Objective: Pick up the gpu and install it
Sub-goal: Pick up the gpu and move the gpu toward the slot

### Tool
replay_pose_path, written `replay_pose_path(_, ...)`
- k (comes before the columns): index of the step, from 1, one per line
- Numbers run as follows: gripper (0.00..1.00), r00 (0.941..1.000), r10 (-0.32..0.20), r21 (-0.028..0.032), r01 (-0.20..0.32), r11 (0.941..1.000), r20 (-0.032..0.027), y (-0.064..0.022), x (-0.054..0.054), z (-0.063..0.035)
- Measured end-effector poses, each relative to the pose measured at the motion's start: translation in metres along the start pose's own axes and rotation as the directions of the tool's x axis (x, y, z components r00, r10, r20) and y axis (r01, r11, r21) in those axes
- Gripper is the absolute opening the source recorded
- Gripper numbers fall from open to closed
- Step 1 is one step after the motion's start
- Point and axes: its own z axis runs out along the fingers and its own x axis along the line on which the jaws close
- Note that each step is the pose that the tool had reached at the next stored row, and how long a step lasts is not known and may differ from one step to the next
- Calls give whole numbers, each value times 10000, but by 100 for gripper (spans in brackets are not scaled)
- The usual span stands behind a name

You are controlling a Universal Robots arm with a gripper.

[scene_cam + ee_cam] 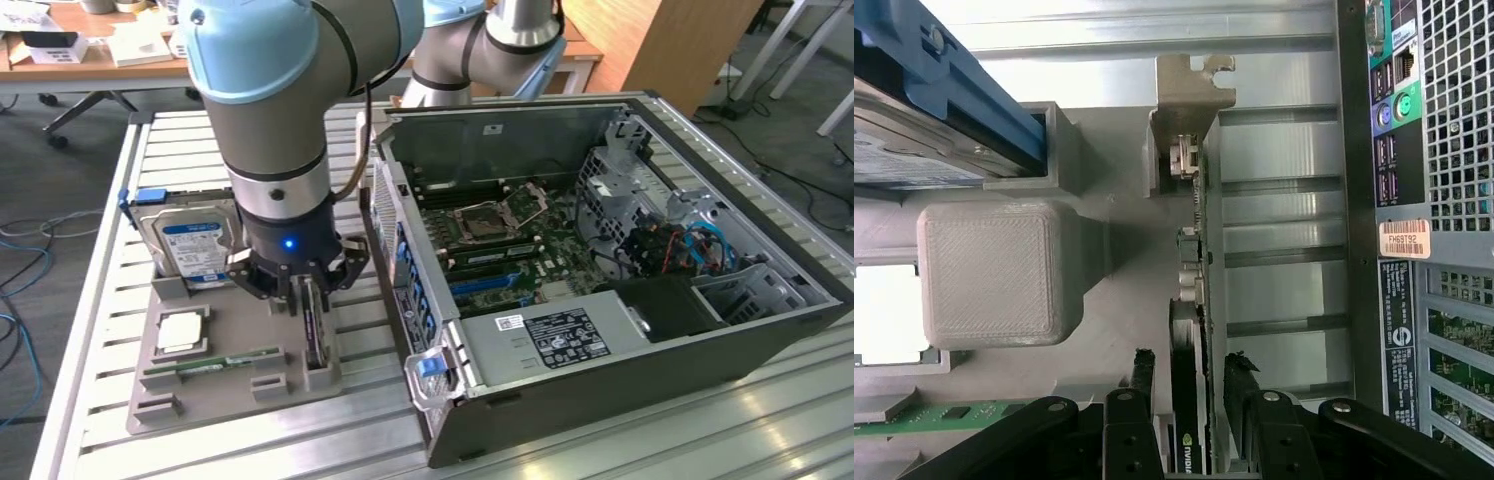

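Gpu (1187, 390) upright, thin, dark (silver-bracketed)

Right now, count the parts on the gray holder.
4: hard drive at the far end, CPU beside the memory stick, gpu upright inside the open gripper. Some may hide behind it.
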Motion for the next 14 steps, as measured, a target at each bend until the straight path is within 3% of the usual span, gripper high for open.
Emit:
replay_pose_path(11,42,10000,0,1,0,10000,-1,-1,0,8)
replay_pose_path(13,40,10000,0,1,0,10000,-2,-1,1,8)
replay_pose_path(14,33,10000,0,1,0,10000,-1,-1,0,8)
